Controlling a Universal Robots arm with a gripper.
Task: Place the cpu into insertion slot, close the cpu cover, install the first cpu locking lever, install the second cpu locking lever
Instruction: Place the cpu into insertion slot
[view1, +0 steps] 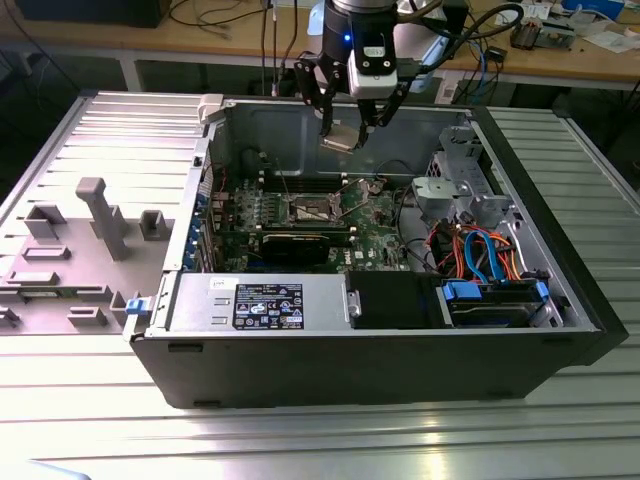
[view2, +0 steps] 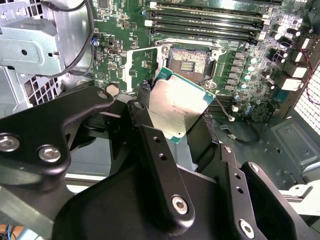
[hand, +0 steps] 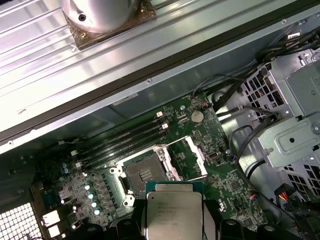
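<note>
Step in hand: the first one, cpu to socket. Nothing seated yet.

- Pincer (view1: 342, 133) closed on the cpu (view2: 177, 105), one finger on each of two opposite edges, metal face showing in both wrist views.
- Chip hangs in the air above the open computer case (view1: 300, 372), which lies on the ribbed surface (view1: 100, 430).
- In the exterior view the insertion slot (view1: 312, 210) sits at about 7 o'clock from the chip, well below it.
- Slot bare, dark centre exposed.
- The cpu cover (hand: 187, 157) is swung open just beside it, so the way in looks clear.
- Memory slots (hand: 125, 137) run along the socket's far side.

Judgement: the chip looks tilted and turned against the socket's edges. Seating calls for levelling it, squaring its edges to the rim, centring over the opening, then a slow straight descent without pressing.
</note>
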